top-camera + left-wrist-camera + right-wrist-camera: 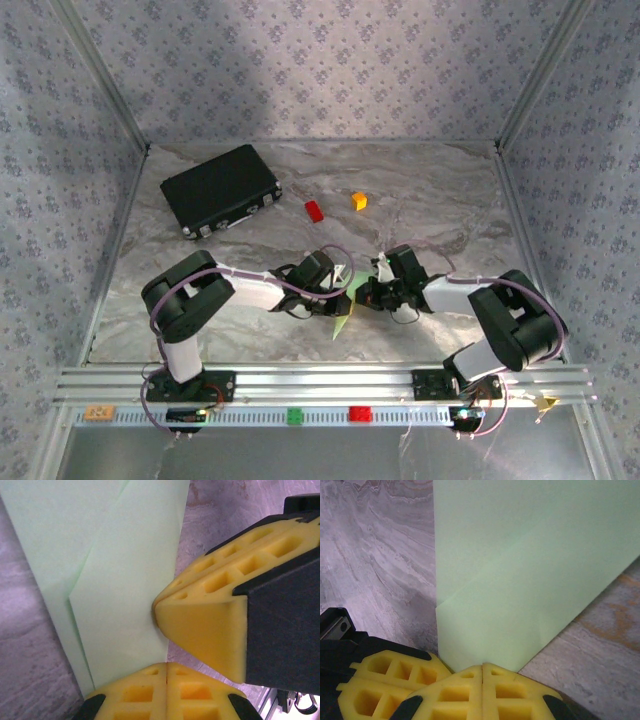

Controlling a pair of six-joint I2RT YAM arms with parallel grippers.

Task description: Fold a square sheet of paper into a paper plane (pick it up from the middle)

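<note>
Left gripper (337, 282) and right gripper (369, 291) meet at the paper (344, 320); case (220, 188), red block (314, 210) and orange block (359, 200) sit further back.

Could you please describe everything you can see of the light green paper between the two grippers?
The green paper is thin, plain, pale and matte. It is folded: overlapping layers with diagonal creased edges show in both wrist views. From above it is a slim pointed sliver over the marble table. The shut left gripper and right gripper meet its edge; pinch or press, I cannot tell.
</note>
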